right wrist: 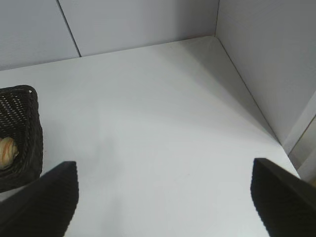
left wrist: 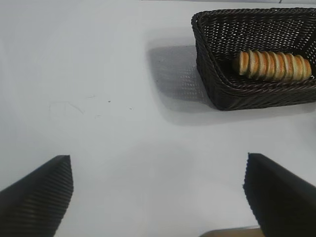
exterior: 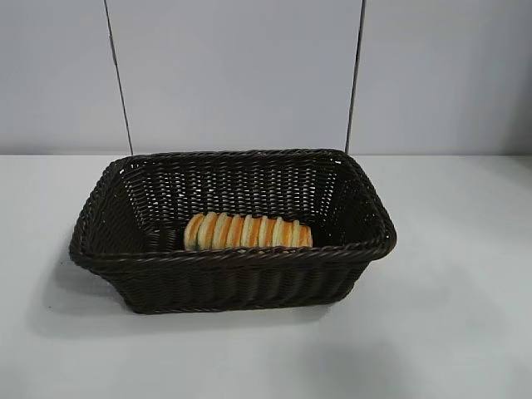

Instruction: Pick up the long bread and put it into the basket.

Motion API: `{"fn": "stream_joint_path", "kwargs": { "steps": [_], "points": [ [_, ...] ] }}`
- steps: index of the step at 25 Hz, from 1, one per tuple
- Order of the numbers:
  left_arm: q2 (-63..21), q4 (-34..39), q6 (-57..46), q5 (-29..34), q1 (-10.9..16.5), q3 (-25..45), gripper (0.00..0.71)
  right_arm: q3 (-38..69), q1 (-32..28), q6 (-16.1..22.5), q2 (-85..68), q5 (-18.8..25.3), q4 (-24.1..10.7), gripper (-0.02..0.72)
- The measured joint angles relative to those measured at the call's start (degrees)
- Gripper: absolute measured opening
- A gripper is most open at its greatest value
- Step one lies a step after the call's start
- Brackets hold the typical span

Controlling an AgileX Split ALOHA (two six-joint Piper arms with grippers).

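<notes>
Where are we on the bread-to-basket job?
Looks done: the long bread lies inside the basket, near its front wall. In hand: nothing; the left gripper and the right gripper are both open and empty over bare table. Left: nothing visible beyond parking the arms.

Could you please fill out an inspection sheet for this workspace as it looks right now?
Surface: white table, bare apart from the basket; faint scuff marks show in the left wrist view.
Job's things: long bread lies flat inside the basket, along its near wall; the basket stands upright at mid-table.
Clutter: nothing seen.
Grippers: left gripper open, empty, over bare table off to one side of the basket; right gripper open, empty, over bare table on the basket's other side.
Cables: nothing seen.
Surroundings: pale wall panels with dark seams behind the table; a side wall meets the table in the right wrist view.
</notes>
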Motion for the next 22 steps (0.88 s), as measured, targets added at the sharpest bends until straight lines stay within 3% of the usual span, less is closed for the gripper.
{"fn": "stream_joint_path", "kwargs": {
  "steps": [22],
  "points": [
    [0.00, 0.00, 0.00, 0.00, 0.00, 0.00, 0.678, 6.41, 0.00, 0.00, -0.86, 3.53, 1.04, 0.663]
  ]
}}
